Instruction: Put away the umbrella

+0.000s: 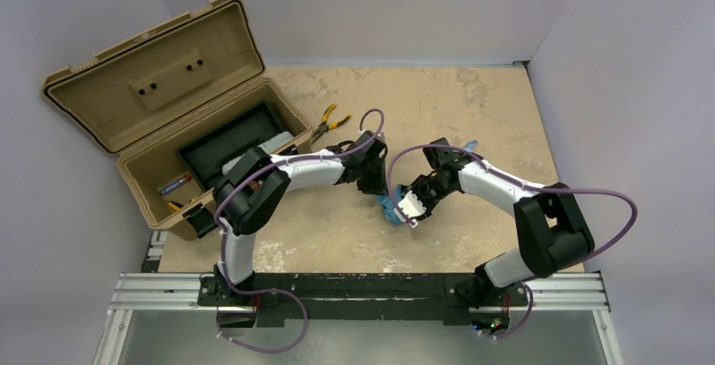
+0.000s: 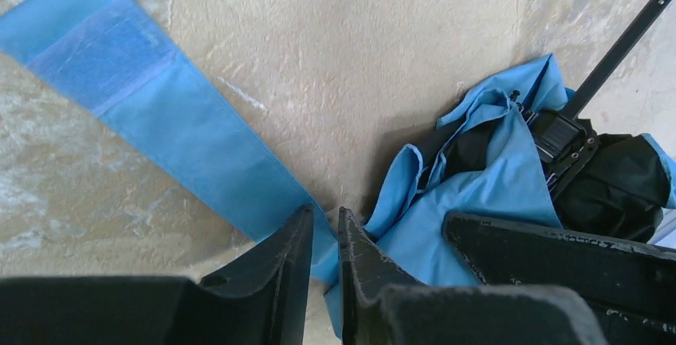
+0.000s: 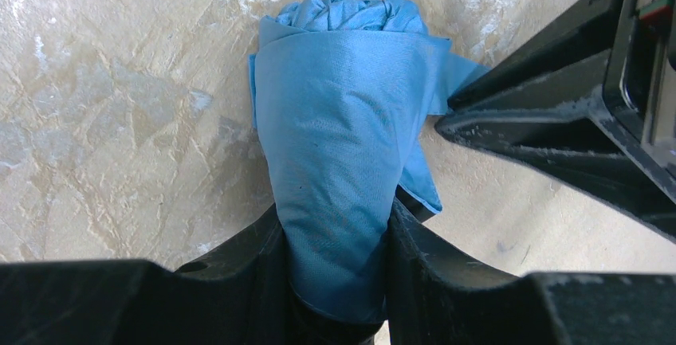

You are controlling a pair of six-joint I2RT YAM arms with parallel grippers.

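Observation:
The umbrella [image 3: 335,98] is a rolled sky-blue fabric bundle lying on the table, small in the top view [image 1: 389,208]. My right gripper [image 3: 335,213] is shut on the bundle's near end. In the left wrist view the bundle [image 2: 494,178] lies at right, with its thin black shaft [image 2: 622,46] running up and right. A flat blue strap [image 2: 159,114] with a velcro patch runs from the upper left into my left gripper [image 2: 323,216], which is still slightly open around it. The two grippers sit close together at mid-table, left [image 1: 377,186] and right [image 1: 401,212]. The handle is hidden.
An open tan toolbox [image 1: 147,158] stands at the far left with a black tray and small items inside. Yellow-handled pliers [image 1: 330,120] lie beside it. A bit of blue [image 1: 469,145] shows behind the right arm. The left gripper's body [image 3: 558,122] is close on the right wrist view's right.

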